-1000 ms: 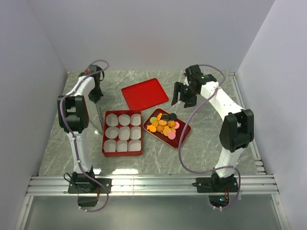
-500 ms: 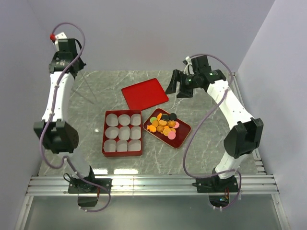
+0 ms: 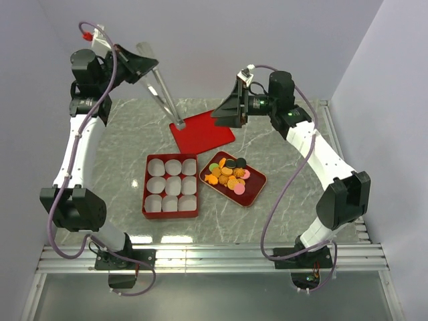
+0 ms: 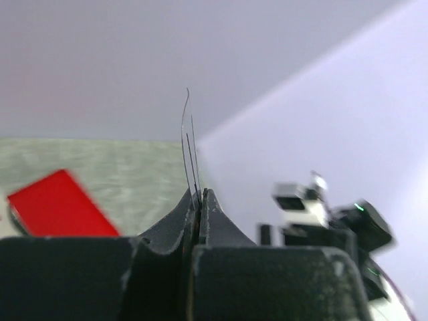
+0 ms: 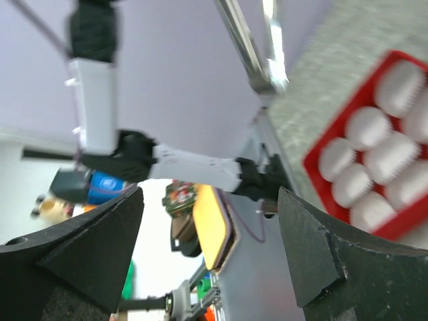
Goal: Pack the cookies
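The cookies (image 3: 229,175), orange, green, pink and black discs, lie heaped in a small red tray (image 3: 255,188) right of centre. My left gripper (image 3: 144,63) is raised high at the back left, shut on metal tongs (image 3: 164,93) that slant down towards the red lid (image 3: 200,130). In the left wrist view the left gripper (image 4: 199,194) is closed on the thin tong blades (image 4: 187,154). My right gripper (image 3: 226,107) is raised above the lid's right edge, open and empty, facing left. It also shows open in its wrist view (image 5: 208,194).
A red box (image 3: 145,194) with nine white paper cups (image 3: 172,185) sits left of the cookie tray, also in the right wrist view (image 5: 314,164). The flat red lid lies behind both. Grey walls close in the left, back and right sides.
Both arms have swung up off the table. The left gripper has lifted the tongs from beside the box to high at the back. The right gripper has risen and turned to face left.
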